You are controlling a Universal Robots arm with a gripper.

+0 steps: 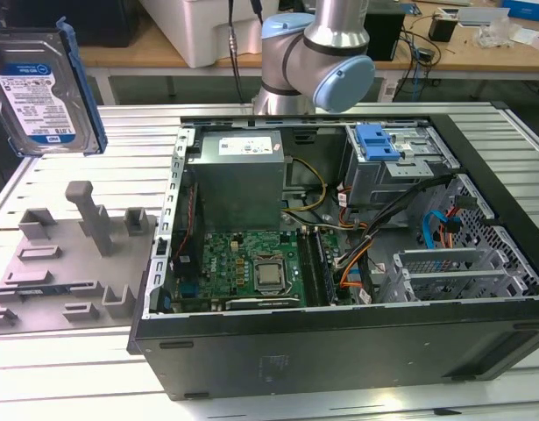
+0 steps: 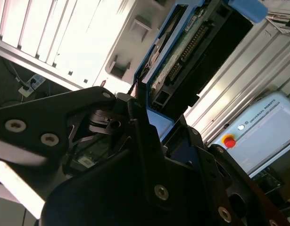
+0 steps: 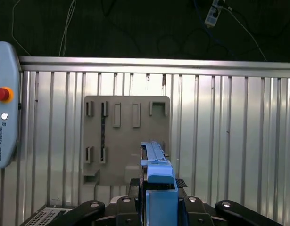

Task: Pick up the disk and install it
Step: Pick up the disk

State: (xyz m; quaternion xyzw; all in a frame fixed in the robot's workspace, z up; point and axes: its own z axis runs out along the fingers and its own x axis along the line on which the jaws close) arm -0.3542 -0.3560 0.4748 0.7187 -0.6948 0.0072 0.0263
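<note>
The disk (image 1: 43,92), a silver drive with a white-and-blue label in a blue carrier, hangs in the air at the exterior view's far left, above the table and the grey fixture plate (image 1: 67,254). In the first wrist view the disk (image 3: 153,157) stands edge-on between the black fingers (image 3: 130,207) of my gripper (image 3: 161,209), which is shut on it, high over the fixture plate (image 3: 126,136). The second wrist view shows the disk's (image 2: 192,52) underside and connector edge held in my gripper (image 2: 154,129).
An open computer case (image 1: 339,351) lies on the table at the exterior view's right, with motherboard, cables and a drive cage carrying a blue latch (image 1: 379,145). The arm's base (image 1: 317,61) stands behind it. A pendant with a red button (image 3: 1,94) lies beside the fixture plate.
</note>
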